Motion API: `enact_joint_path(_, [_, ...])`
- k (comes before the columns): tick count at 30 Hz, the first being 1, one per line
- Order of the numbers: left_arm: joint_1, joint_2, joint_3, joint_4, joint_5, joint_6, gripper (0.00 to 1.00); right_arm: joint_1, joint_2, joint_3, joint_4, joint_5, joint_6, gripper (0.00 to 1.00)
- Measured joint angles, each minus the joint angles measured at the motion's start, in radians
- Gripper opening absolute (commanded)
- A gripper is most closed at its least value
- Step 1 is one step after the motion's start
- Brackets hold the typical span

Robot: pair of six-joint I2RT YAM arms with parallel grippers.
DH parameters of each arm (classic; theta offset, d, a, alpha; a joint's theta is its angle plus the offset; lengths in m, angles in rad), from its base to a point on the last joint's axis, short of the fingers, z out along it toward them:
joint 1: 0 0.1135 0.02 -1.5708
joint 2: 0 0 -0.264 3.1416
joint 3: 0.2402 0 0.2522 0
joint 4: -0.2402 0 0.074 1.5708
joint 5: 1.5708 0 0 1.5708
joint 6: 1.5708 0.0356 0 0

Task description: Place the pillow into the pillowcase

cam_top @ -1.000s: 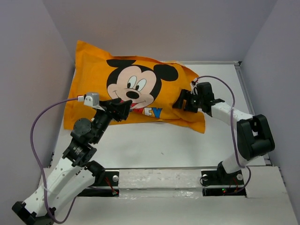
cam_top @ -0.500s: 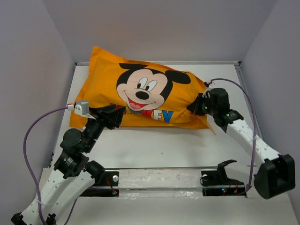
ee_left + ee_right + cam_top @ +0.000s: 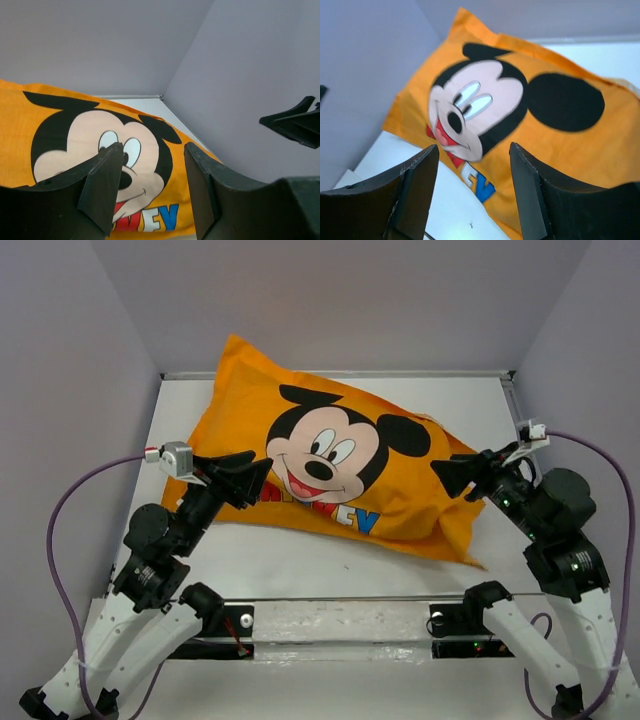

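Left end effector (image 3: 247,477) stands with jaws apart and empty, tips at the near-left edge of the pillowcase (image 3: 330,470); right end effector (image 3: 452,478) gapes empty at its right end. Between them the plump orange pillowcase lies slantwise on the white counter (image 3: 330,560), Mickey face up, far corner near the back wall

the top camera looks down on the pillowcase (image 3: 330,465) from high up; both wrist cameras see it close, from either side.
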Motion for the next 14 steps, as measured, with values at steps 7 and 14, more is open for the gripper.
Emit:
enact_joint_path(7, [0.0, 0.001, 0.009, 0.013, 0.012, 0.038, 0.63, 0.0, -0.055, 0.099, -0.017, -0.06, -0.01, 0.71])
enact_joint_path(14, [0.0, -0.016, 0.009, 0.009, 0.011, 0.048, 0.63, 0.0, -0.053, 0.097, -0.057, -0.067, -0.025, 0.75])
